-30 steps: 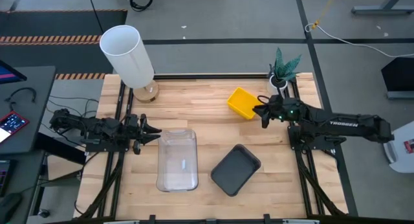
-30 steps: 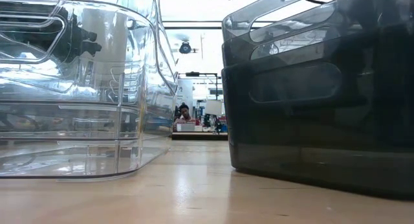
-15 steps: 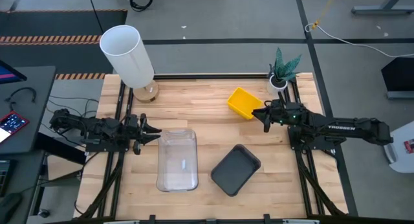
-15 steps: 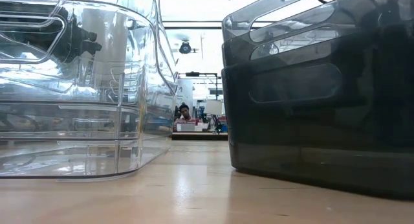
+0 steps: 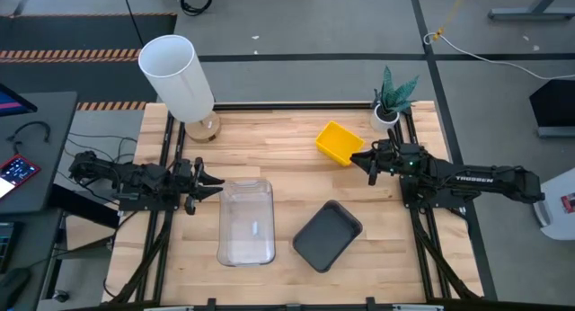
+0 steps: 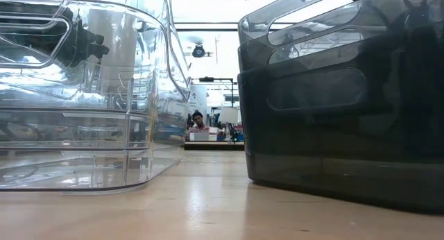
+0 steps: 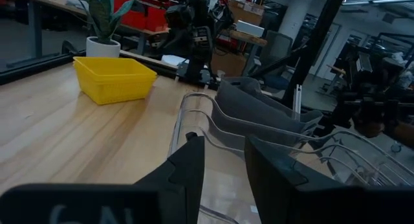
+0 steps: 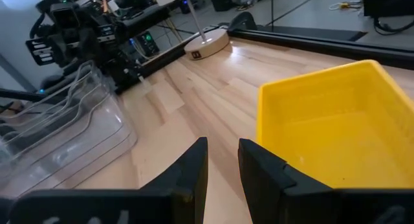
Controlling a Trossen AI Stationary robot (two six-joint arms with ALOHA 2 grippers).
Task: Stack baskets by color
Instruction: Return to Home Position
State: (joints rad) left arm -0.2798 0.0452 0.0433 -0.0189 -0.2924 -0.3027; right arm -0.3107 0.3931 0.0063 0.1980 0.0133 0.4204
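Observation:
A yellow basket (image 5: pixel 337 142) rests on its base at the table's far right; it also shows in the right wrist view (image 8: pixel 336 127). Nested clear baskets (image 5: pixel 247 221) stand left of centre, and dark grey baskets (image 5: pixel 327 235) stand right of them. My left gripper (image 5: pixel 218 185) hovers level at the clear stack's far left corner (image 7: pixel 194 120), open by a narrow gap with nothing in it. My right gripper (image 5: pixel 364 160) sits by the yellow basket's near corner, its fingers (image 8: pixel 194 166) slightly apart and empty.
A tall white cylinder (image 5: pixel 177 77) on a round wooden foot stands at the far left corner. A small potted plant (image 5: pixel 393 95) stands at the far right corner. Bare wood lies between the yellow basket and the two stacks. A person sits far off in the room (image 6: pixel 198 121).
My right gripper has sunk a little toward the table beside the yellow basket and tipped slightly downward. The baskets have not moved.

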